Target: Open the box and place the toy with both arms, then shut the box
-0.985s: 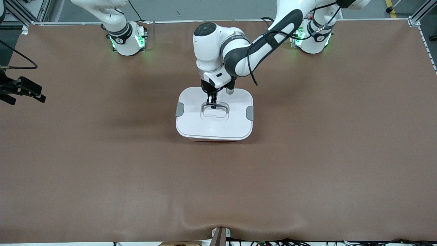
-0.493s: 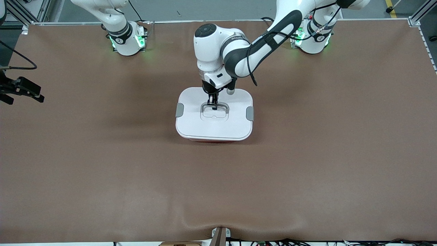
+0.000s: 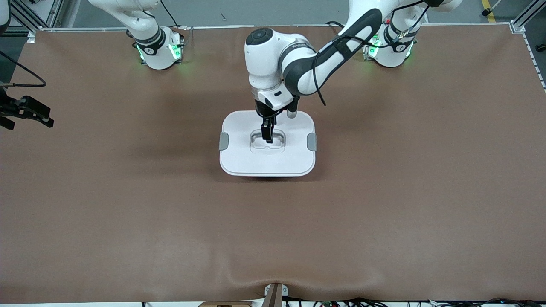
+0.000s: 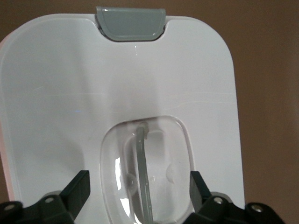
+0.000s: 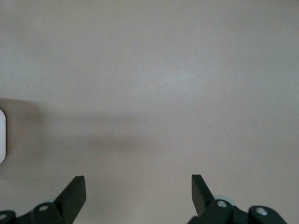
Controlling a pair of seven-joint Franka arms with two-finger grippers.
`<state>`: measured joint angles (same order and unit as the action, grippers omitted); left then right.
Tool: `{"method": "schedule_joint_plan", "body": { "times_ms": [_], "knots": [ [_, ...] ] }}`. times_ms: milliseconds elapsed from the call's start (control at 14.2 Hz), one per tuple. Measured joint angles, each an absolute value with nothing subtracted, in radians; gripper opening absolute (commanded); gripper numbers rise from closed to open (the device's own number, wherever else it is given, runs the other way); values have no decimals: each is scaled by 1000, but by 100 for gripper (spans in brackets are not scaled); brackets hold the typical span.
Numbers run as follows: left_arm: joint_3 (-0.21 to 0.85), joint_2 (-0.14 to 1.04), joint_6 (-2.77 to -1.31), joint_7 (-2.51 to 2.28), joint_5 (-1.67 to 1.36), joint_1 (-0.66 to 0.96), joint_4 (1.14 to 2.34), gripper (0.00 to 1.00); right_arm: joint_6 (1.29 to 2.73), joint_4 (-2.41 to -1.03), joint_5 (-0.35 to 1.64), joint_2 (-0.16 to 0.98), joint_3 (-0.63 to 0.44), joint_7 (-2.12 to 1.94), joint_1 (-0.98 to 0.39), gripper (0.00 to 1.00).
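The rounded rectangular white plastic lid (image 4: 117,74) of the box looks smooth and softly glossy, carrying faint reflections. At its rim, the grey plastic clip (image 4: 130,23) has a duller satin finish. At the lid's centre, the clear plastic recessed handle (image 4: 147,172) is glassy with bright highlights. Around the box, the brown table covering (image 3: 384,192) looks matt and cloth-like, gently rippled.

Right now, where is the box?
The box sits closed on the table midway between the two arms' bases, nearer the bases than the front camera, with the left tool open over its lid handle.
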<state>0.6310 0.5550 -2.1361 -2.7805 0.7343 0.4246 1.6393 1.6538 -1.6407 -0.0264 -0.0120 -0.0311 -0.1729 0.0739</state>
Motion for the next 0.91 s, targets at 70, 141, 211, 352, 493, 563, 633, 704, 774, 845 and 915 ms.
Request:
{"method": "schedule_joint_plan", "body": {
  "times_ms": [70, 141, 211, 352, 493, 563, 633, 704, 774, 845, 915],
  "knots": [
    [631, 546, -2134, -2779, 734, 424, 1639, 100, 1643, -1641, -26, -12, -31, -173, 74, 100],
    [631, 538, -2133, -2779, 734, 420, 1637, 100, 1637, -1641, -26, -12, -31, -173, 74, 100],
    [631, 532, -2132, -2777, 732, 413, 1633, 100, 1635, -1641, -26, -12, -32, -173, 74, 100],
    [632, 522, -2110, -2751, 700, 399, 1615, 100, 1634, -1641, -26, -12, -32, -173, 74, 100],
    [633, 503, -2076, -2724, 638, 390, 1595, 100, 1634, -1641, -27, -12, -34, -173, 74, 100],
    [633, 486, -2067, -2712, 612, 381, 1593, 100, 1634, -1641, -28, -12, -34, -173, 74, 100],
    [634, 468, -2058, -2700, 591, 370, 1592, 100, 1634, -1641, -30, -12, -35, -173, 74, 100],
    [634, 452, -2050, -2684, 578, 357, 1592, 100, 1634, -1641, -31, -12, -36, -173, 74, 100],
    [635, 438, -2039, -2651, 563, 339, 1592, 100, 1634, -1641, -32, -12, -36, -173, 74, 100],
    [634, 426, -2034, -2605, 541, 318, 1592, 100, 1634, -1641, -32, -12, -36, -173, 74, 100],
    [634, 415, -2032, -2544, 510, 292, 1592, 100, 1634, -1641, -32, -12, -35, -173, 74, 100]
  ]
}}
